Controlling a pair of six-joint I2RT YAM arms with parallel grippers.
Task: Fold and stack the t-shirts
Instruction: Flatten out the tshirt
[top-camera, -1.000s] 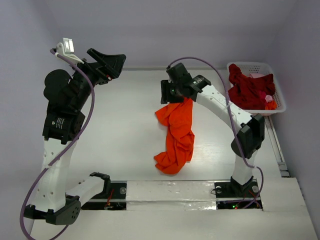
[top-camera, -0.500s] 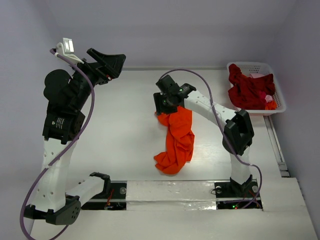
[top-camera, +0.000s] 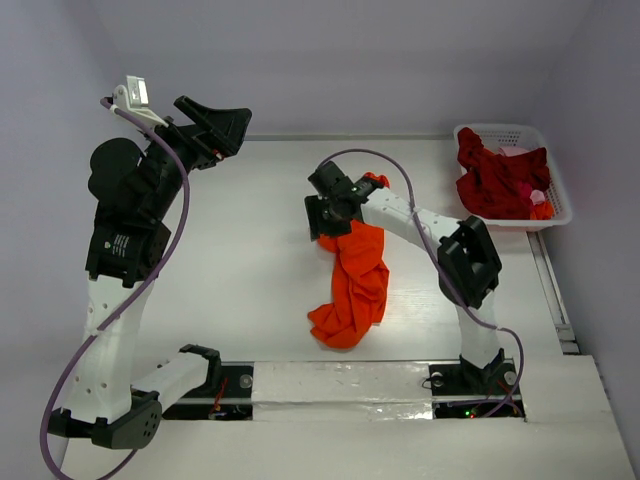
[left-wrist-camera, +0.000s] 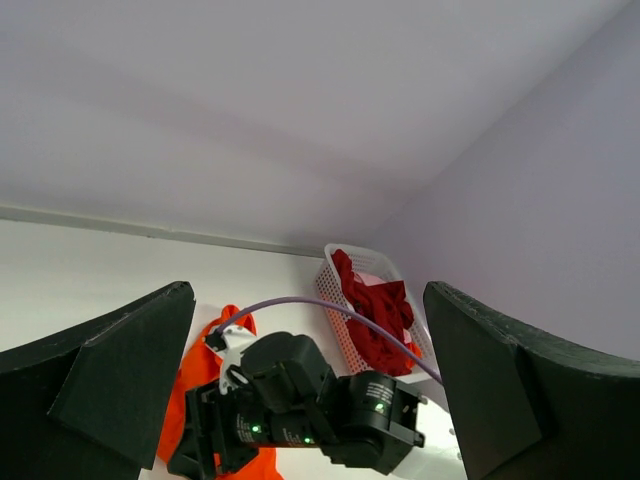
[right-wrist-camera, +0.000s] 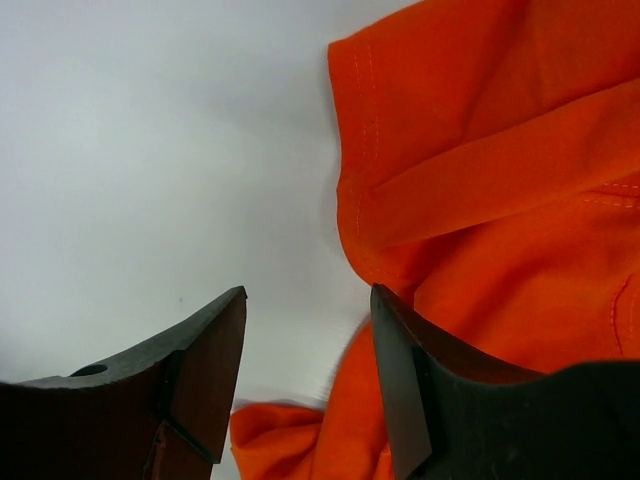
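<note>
The bright orange t-shirt (top-camera: 350, 285) lies crumpled in a long heap at the table's middle, and it also shows in the right wrist view (right-wrist-camera: 500, 150) and the left wrist view (left-wrist-camera: 195, 370). My right gripper (top-camera: 325, 215) is low over the shirt's far end. Its jaws (right-wrist-camera: 308, 290) stand apart, with bare table and a blurred fold of orange cloth between them. My left gripper (top-camera: 215, 125) is raised high at the far left, open and empty (left-wrist-camera: 310, 380). Dark red t-shirts (top-camera: 500, 178) fill the basket.
The white lattice basket (top-camera: 500, 128) stands at the far right corner, and it also shows in the left wrist view (left-wrist-camera: 335, 290). A purple cable (top-camera: 400, 165) arcs over the right arm. The back wall runs along the table's far edge.
My right gripper has moved left and down toward the table. The orange shirt still lies on the table as before. The left arm has not moved.
</note>
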